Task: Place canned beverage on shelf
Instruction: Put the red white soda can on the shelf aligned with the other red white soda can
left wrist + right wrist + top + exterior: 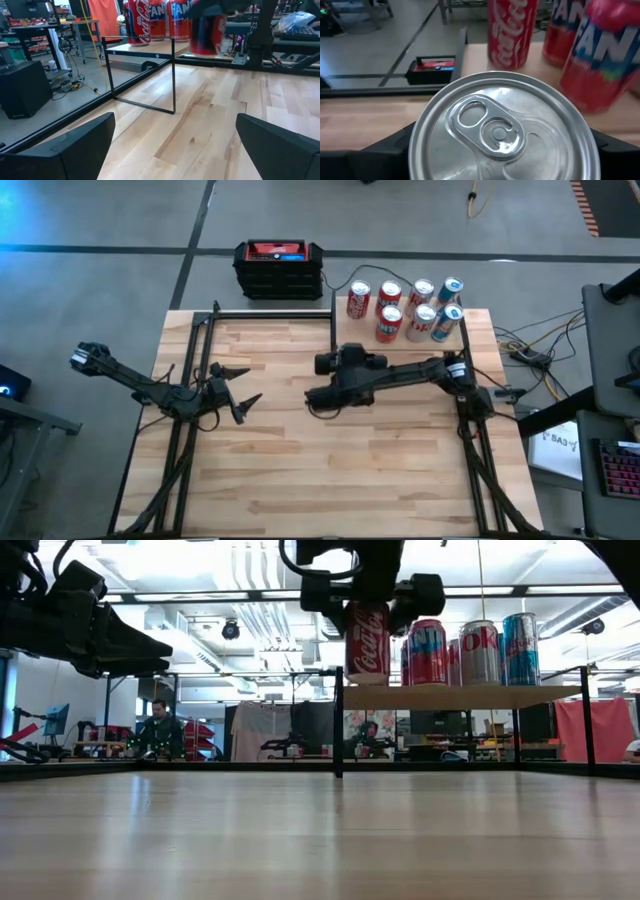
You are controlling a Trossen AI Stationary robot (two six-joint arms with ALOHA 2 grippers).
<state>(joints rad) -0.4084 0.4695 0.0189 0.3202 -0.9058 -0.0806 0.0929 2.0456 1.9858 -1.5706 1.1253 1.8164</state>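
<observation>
While the right arm reaches across the counter's middle, these hold:

Right tool (335, 368): dark fingers clamped on a can (502, 130); its round silver lid with pull tab fills the wrist view, black fingers at either side.
Held can: red cylinder with white script, upright, raised off the counter (300, 470), at the shelf's left front corner in the low view (367, 640); whether it touches the board I cannot tell.
Shelf (460, 696): thin pale wood board on slim black metal posts, upper right of the high view.
Cans on shelf (405, 308): seven upright cylinders, red, silver and blue, clustered close.
Left tool (240, 388): fingers spread wide, nothing between them, left of centre in the high view, above the counter.
Counter: butcher-block strips, light wood, smooth.
Box (279, 268): black and red, rectangular, on the floor beyond the counter.
</observation>
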